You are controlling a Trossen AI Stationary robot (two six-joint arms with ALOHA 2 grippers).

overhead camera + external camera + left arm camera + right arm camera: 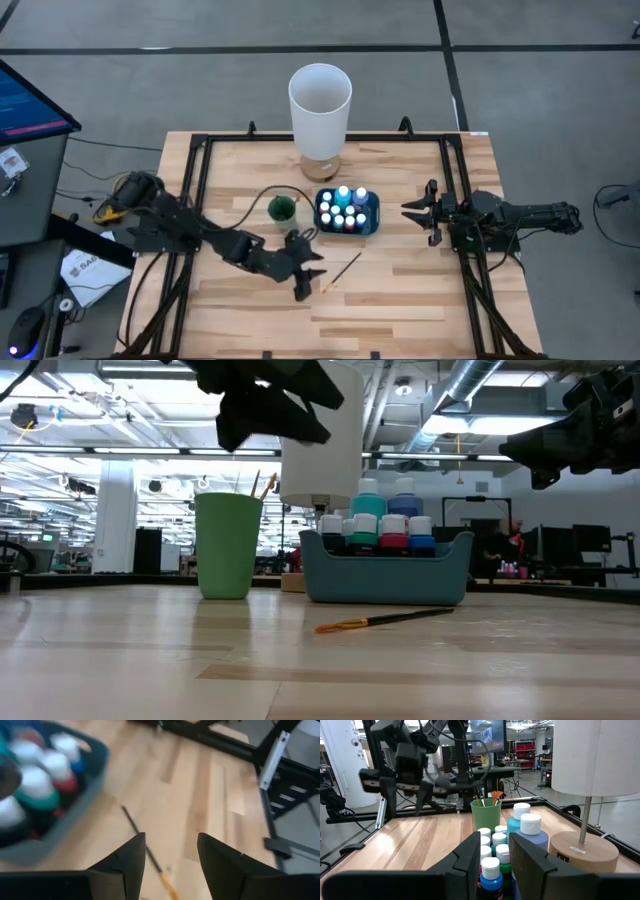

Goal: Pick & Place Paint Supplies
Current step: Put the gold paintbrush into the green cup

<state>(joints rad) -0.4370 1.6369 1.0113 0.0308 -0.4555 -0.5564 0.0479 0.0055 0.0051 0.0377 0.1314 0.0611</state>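
Left claw [310, 272] fingers apart, hovering just beside the orange-tipped brush [343, 270] lying mid-worktop, right claw [420, 212] apart near the bottle tray [374, 212].

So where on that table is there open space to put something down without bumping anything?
The near half of the table is bare wood, nearer than the loose brush. The strip between the blue tray and the right gripper is free too. The middle is crowded: green cup, tray, lamp, with the left gripper hovering by the brush.
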